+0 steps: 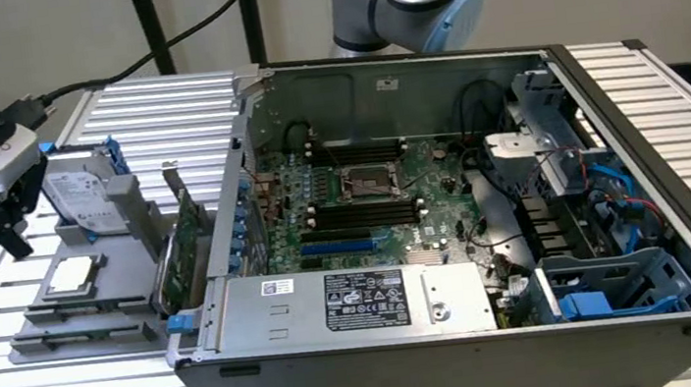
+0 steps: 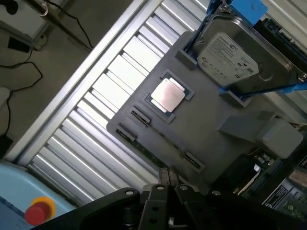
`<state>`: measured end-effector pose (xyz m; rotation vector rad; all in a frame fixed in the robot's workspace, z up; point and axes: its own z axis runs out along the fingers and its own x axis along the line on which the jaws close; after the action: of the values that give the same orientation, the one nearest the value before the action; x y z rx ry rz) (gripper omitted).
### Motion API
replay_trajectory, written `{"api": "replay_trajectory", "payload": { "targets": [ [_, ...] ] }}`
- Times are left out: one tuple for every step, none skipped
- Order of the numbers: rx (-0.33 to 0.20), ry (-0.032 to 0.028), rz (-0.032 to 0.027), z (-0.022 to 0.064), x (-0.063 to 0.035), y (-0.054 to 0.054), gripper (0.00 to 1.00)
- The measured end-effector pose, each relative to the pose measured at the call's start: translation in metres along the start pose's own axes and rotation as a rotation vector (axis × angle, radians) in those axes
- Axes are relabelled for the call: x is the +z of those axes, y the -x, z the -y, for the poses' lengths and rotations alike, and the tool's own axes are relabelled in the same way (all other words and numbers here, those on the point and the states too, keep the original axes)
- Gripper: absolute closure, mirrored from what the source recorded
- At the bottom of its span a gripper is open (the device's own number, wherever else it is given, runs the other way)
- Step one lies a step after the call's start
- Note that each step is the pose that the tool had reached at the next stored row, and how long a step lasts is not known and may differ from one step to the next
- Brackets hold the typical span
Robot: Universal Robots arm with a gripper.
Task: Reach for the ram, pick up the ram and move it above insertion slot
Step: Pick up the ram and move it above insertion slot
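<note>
None of the task's steps shows as done. In the exterior view the gripper [image 1: 8, 243] hangs at ten o'clock of the tray [image 2: 213, 139], and the tray sits at nine o'clock of the case [image 1: 473, 366], just beside it. The fingertips [image 2: 163, 178] are pressed together on nothing.

The ram [image 2: 165, 140], as far as I can tell, is a thin dark strip seated edge-on between two clips in the tray. That puts it near the CPU [image 2: 168, 95], at its six o'clock in the exterior view. The gripper is above the strip and apart from it. By my reading the reach is under way, while the pick-up and the carry to the slots [image 1: 362, 216] remain.

Counted:
- One arm with one gripper.
- One tray.
- One CPU.
- One drive [image 2: 235, 57], at twelve o'clock of the CPU in the exterior view.
- One broad green card [image 1: 187, 248], standing between tray and case.
- One open case with one board [image 1: 429, 168].
- Two rams, as far as I can make out.
- Several dark slots, which I cannot count surely.
</note>
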<state>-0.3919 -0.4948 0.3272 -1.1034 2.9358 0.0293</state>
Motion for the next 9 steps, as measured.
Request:
{"api": "replay_trajectory", "payload": {
  "targets": [
    [-0.019,0.0002,-0.0003,0.0000,0.0007,0.0000,0.89],
    [-0.038,0.0004,-0.0006,0.0000,0.0013,0.0000,0.89],
    [-0.055,0.0006,-0.0009,0.0000,0.0019,0.0000,0.89],
    [-0.074,0.0008,-0.0012,0.0001,0.0025,0.0000,0.89],
    [-0.092,0.0011,-0.0014,0.0001,0.0032,0.0000,0.89],
    [-0.109,0.0013,-0.0017,0.0000,0.0038,0.0000,0.89],
    [-0.127,0.0015,-0.0020,0.0001,0.0044,-0.0001,0.89],
    [-0.147,0.0017,-0.0023,0.0001,0.0052,-0.0001,0.89],
    [-0.165,0.0019,-0.0026,0.0001,0.0058,-0.0001,0.89]
  ]
}}
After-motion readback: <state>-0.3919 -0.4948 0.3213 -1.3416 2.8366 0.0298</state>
